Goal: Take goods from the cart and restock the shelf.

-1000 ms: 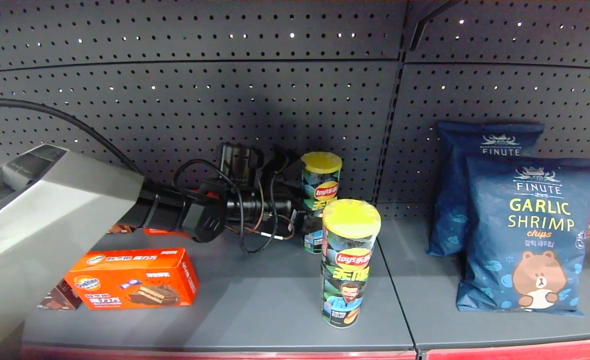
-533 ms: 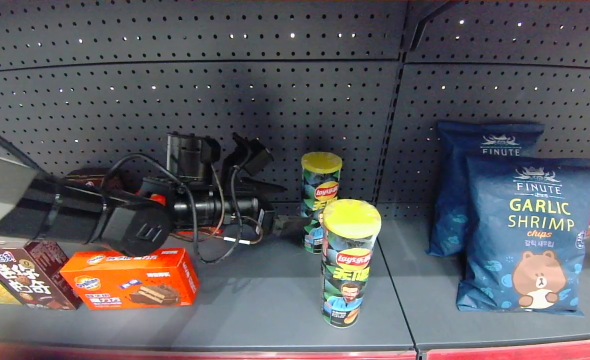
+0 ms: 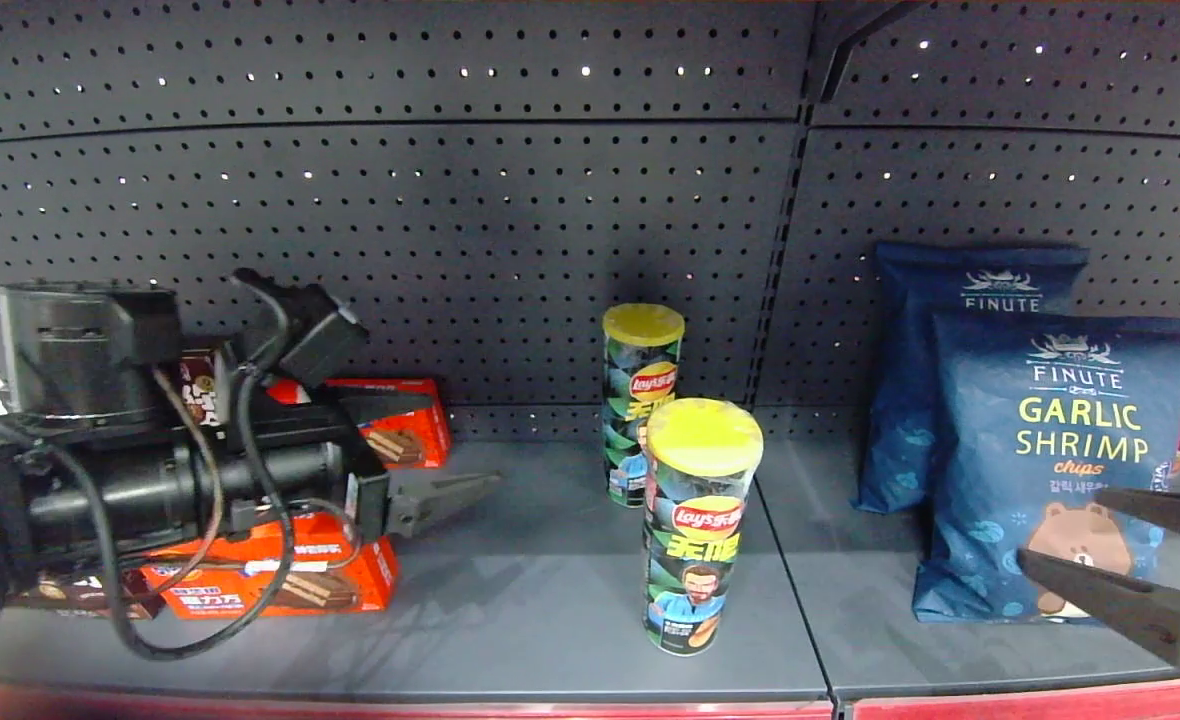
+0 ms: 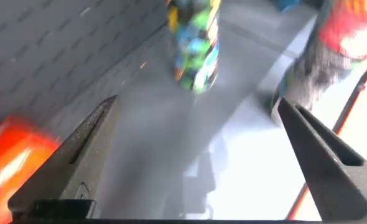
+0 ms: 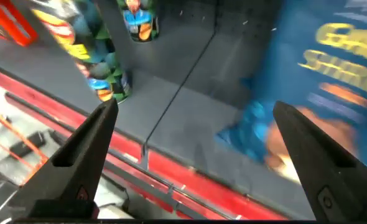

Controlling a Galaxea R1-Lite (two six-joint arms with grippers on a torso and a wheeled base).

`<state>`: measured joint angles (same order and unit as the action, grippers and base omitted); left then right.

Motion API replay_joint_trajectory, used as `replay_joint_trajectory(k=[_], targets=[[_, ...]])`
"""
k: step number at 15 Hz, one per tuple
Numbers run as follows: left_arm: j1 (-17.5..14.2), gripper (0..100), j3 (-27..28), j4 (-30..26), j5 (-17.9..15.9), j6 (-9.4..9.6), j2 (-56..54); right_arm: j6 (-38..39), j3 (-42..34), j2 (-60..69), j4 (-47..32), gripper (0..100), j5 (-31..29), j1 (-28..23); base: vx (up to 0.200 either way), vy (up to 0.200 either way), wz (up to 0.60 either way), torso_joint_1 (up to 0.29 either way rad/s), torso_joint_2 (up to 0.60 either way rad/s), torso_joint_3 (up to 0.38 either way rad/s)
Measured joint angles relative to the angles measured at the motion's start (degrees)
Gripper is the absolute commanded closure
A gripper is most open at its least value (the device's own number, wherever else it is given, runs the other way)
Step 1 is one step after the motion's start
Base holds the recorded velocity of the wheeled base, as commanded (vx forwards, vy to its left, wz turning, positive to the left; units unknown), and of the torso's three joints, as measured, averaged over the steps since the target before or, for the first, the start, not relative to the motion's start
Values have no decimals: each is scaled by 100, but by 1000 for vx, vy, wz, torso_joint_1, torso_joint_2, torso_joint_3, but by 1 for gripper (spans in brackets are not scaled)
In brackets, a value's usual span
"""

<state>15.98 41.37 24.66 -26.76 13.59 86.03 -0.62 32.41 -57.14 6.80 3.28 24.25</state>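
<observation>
Left gripper [image 4: 196, 106], jaws spread and empty, with the rear can [image 3: 642, 400] upright on the shelf [image 3: 510, 600] ahead of them; right gripper [image 5: 195, 106], jaws likewise spread, before the chips bag [image 3: 1050, 450]; a straight retreat seems safest for the can.

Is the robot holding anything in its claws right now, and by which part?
Nothing is held. The left gripper and the right gripper are both open, with nothing between their fingers.

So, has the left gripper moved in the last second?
Yes. The left gripper has pulled back leftward, away from the rear can, towards the orange box.
</observation>
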Motion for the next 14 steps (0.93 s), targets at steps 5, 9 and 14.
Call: replay_joint_trajectory(k=[5, 9, 14], targets=[[-354, 0, -629, -143, 388, 1, -1026, -112, -896, -1369, 1351, 0, -321, 152, 0, 0, 0, 0, 0, 0], [-516, 0, -688, -132, 490, -11, -1263, -290, -623, -1783, 1426, 0, -484, 351, 0, 0, 0, 0, 0, 0], [-571, 0, -618, -118, 640, -7, -1287, -299, -373, -2100, 1808, 0, -530, 646, 0, 0, 0, 0, 0, 0]])
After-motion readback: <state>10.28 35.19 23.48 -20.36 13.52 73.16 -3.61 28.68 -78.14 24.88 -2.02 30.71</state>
